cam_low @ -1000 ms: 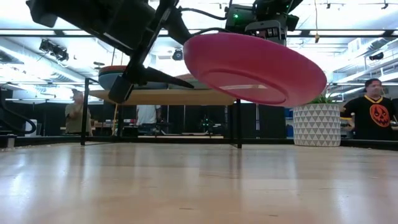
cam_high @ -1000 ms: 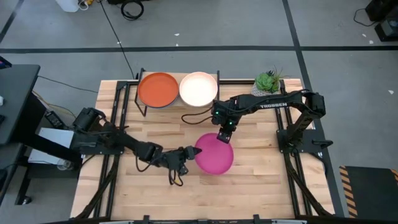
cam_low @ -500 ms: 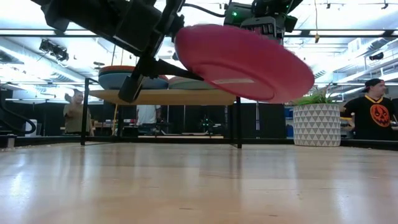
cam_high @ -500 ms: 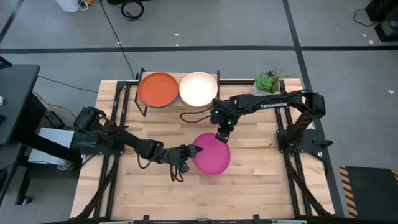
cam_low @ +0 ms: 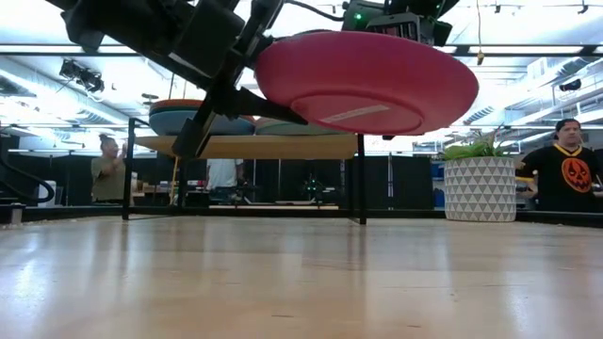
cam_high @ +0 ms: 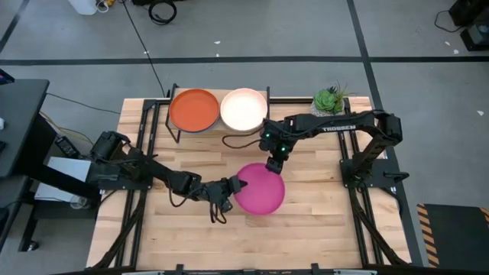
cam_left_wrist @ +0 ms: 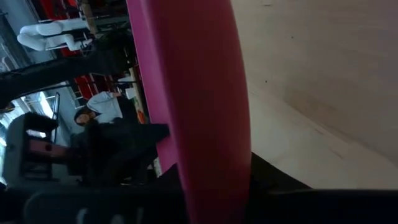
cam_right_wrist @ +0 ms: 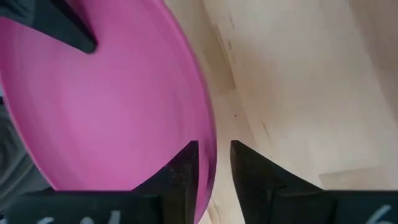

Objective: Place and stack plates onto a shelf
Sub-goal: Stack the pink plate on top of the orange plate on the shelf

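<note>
A magenta plate [cam_high: 260, 191] hangs level above the middle of the table, also in the low view [cam_low: 367, 80]. My left gripper [cam_high: 235, 187] is shut on its left rim. My right gripper [cam_high: 273, 166] is open at the plate's far rim. Its fingers [cam_right_wrist: 186, 165] stand on either side of the rim [cam_right_wrist: 210, 146], with a gap showing on the outer side. The shelf [cam_low: 254, 146] stands at the far left. It bears an orange-topped stack [cam_high: 193, 109] and a cream-topped stack [cam_high: 244, 109]. My left gripper pinches the magenta plate's left rim [cam_high: 240, 188] between its two fingers, one above the plate and one finger [cam_low: 240, 105] beneath it. The fingers come in about level from the table's left. The plate hangs level, right side up, clear of the table.
A potted plant [cam_high: 330, 101] in a white patterned pot [cam_low: 479, 188] stands at the far right of the table. Bare wood [cam_high: 306, 229] lies under and in front of the plate. People [cam_low: 565, 174] stand in the room beyond the table.
My left gripper has moved toward the table's right edge onto the magenta plate's left rim and shut on it. The plate, which was tilted with its right side low, has come level and shifted slightly left.
</note>
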